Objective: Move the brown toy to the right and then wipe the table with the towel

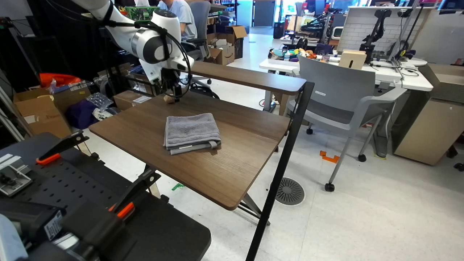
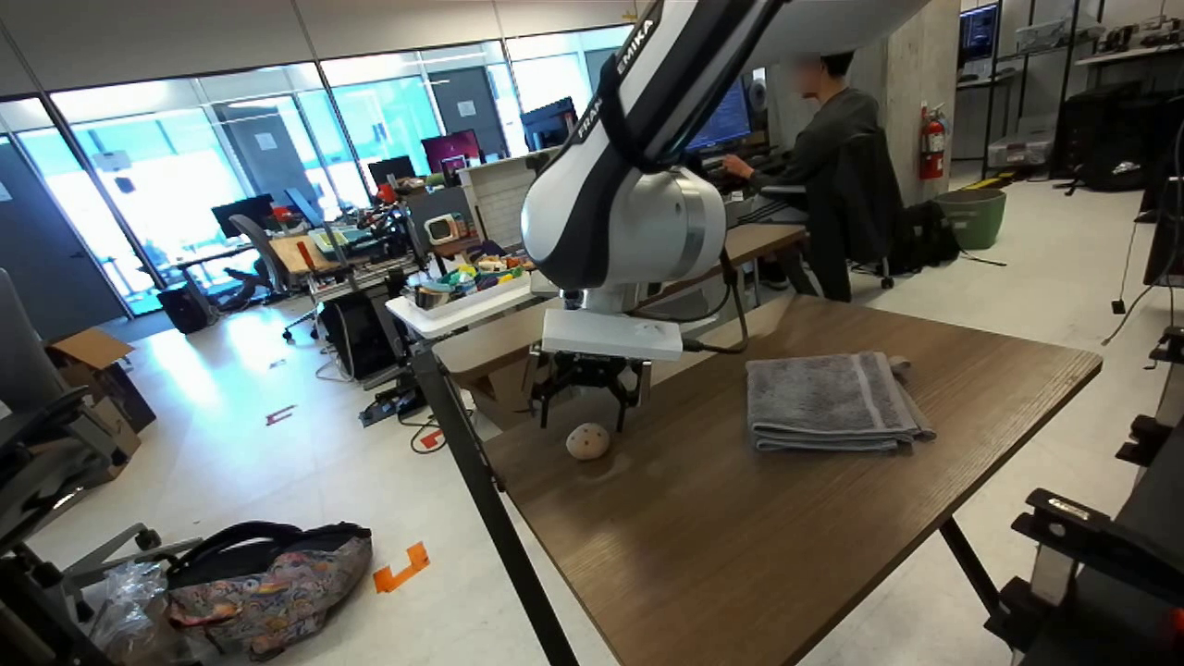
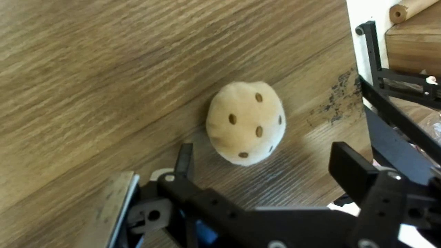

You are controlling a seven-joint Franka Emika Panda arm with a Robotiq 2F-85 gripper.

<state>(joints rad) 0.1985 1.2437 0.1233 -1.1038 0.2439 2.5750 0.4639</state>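
The brown toy [image 3: 246,122] is a small round tan lump with dark spots. It sits on the dark wood-grain table [image 3: 86,86], also seen in both exterior views [image 1: 169,99] [image 2: 587,442]. My gripper [image 3: 263,150] is open above the table. In the wrist view the toy lies ahead of the fingertips, nearer the left finger, with no visible contact. In an exterior view the gripper [image 2: 583,418] points down just behind and above the toy. The folded grey towel [image 1: 192,128] lies flat on the table [image 1: 243,163], apart from the toy; it also shows in an exterior view [image 2: 823,402].
A raised wooden shelf [image 1: 250,78] runs along one long side of the table, held by a slanted black metal leg [image 1: 279,170]. The toy lies near a table edge. A black bench with clamps [image 1: 134,192] stands by the opposite side. A grey chair [image 1: 337,90] stands beyond the shelf.
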